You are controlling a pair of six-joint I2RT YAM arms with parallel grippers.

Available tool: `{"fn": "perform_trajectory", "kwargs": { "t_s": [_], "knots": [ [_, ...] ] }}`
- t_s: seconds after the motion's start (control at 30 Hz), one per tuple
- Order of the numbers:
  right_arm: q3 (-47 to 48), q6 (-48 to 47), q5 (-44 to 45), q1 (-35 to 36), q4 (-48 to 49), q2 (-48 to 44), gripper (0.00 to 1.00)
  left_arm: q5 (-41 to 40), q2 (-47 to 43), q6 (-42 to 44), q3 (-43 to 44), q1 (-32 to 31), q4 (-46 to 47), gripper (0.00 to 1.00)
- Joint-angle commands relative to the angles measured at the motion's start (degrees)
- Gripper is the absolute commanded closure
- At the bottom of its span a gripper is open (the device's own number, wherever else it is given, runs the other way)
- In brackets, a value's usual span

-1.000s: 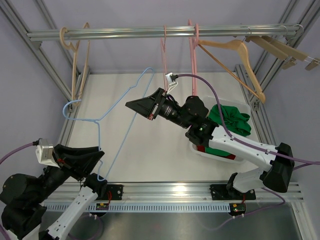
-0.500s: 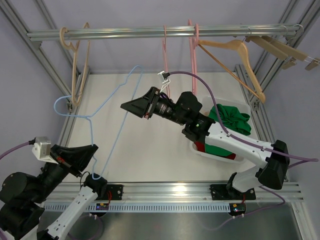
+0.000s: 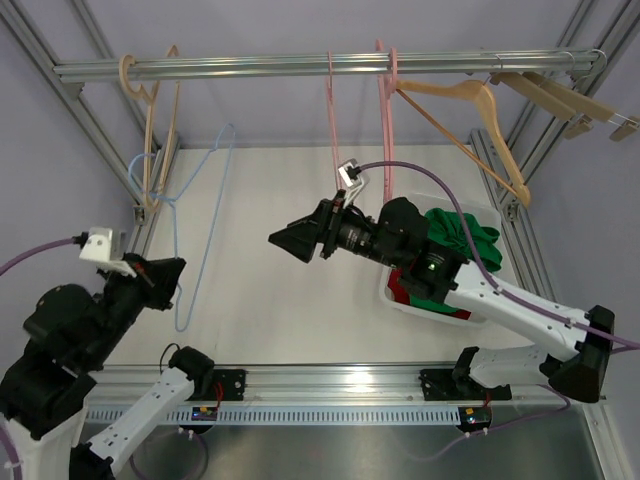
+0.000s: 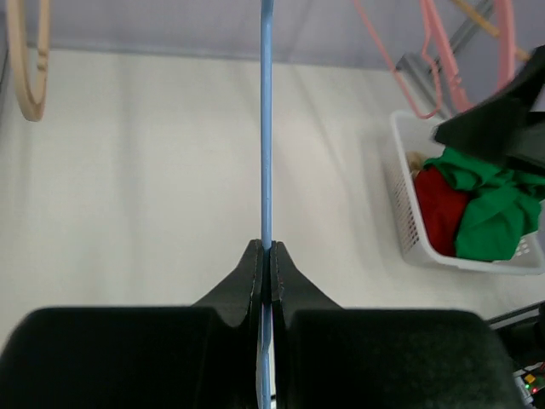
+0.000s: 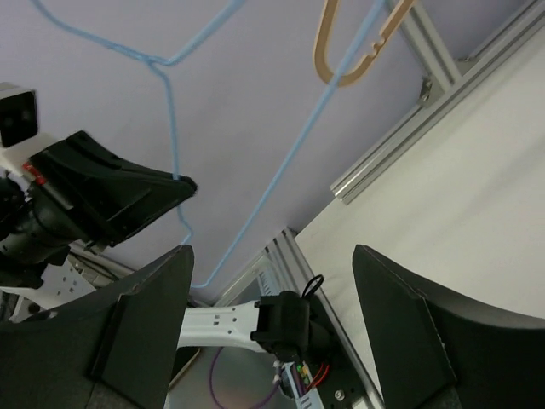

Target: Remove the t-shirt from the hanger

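Observation:
The blue wire hanger (image 3: 205, 200) is bare and is held sideways over the table's left side. My left gripper (image 3: 177, 266) is shut on its shoulder wire, which runs up from between the pads (image 4: 266, 128). My right gripper (image 3: 281, 240) hovers over the middle of the table, open, with nothing between its fingers (image 5: 145, 324). It faces the hanger (image 5: 281, 162) and the left gripper (image 5: 183, 183) but touches neither. A green t-shirt (image 3: 460, 235) lies crumpled in the white basket (image 3: 392, 297) on the right, over a red cloth (image 4: 438, 217).
A metal rail (image 3: 300, 67) crosses the back. It carries two pink hangers (image 3: 385, 110), a wooden hanger (image 3: 150, 110) at the left, and more wooden ones (image 3: 470, 110) at the right. Frame posts (image 3: 90, 110) slant down both sides.
My right gripper opened, let go of the blue hanger and drew back to the right. My left gripper closed on the wire and swung the hanger left, toward the wooden hanger.

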Motion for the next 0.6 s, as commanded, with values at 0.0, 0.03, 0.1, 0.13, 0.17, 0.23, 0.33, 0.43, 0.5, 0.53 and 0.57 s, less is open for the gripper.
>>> {"fn": "perform_trajectory", "kwargs": {
  "t_s": [0.0,0.03,0.1,0.13,0.17,0.23,0.33,0.43,0.5,0.53,0.57],
  "knots": [
    [-2.3,-5.7,3.6,0.0,-2.5,-8.2,0.15,-0.7,7.8,2.1,1.2,-0.3,1.9,1.0],
    [-3.8,-6.3,3.9,0.0,-3.8,-9.4,0.13,-0.3,10.9,2.2,2.4,-0.3,2.3,1.0],
    [-5.3,-7.6,4.8,0.0,-4.9,-12.2,0.13,-1.2,13.8,3.0,3.6,-0.3,4.2,1.0],
    [-6.9,-8.0,4.7,0.0,-5.4,-12.9,0.13,-1.5,15.2,3.3,4.1,-0.3,4.9,1.0],
    [-7.5,-8.2,4.9,0.1,-5.7,-14.3,0.13,-1.5,18.3,3.4,5.8,-0.3,5.4,1.0],
    [-9.1,-9.1,4.8,0.0,-6.7,-15.2,0.11,-1.7,21.3,3.7,7.6,-0.3,6.2,1.0],
    [-11.2,-9.8,4.4,0.1,-7.4,-16.6,0.01,-1.4,26.7,3.7,10.5,-0.3,10.3,1.0],
    [-13.5,-10.4,4.2,0.1,-8.4,-18.6,0.0,-1.8,32.3,3.6,14.0,-0.3,12.6,1.0],
    [-14.6,-10.5,4.4,0.3,-8.8,-20.7,0.01,-2.4,36.4,3.6,16.9,-0.2,13.3,1.0],
    [-15.6,-10.4,4.3,0.3,-8.8,-21.4,0.01,-2.8,37.7,3.6,18.2,-0.2,13.5,1.0],
    [-16.1,-10.4,4.3,0.4,-9.4,-22.9,0.01,-3.0,39.1,3.6,19.3,0.0,13.5,1.0]
  ]
}}
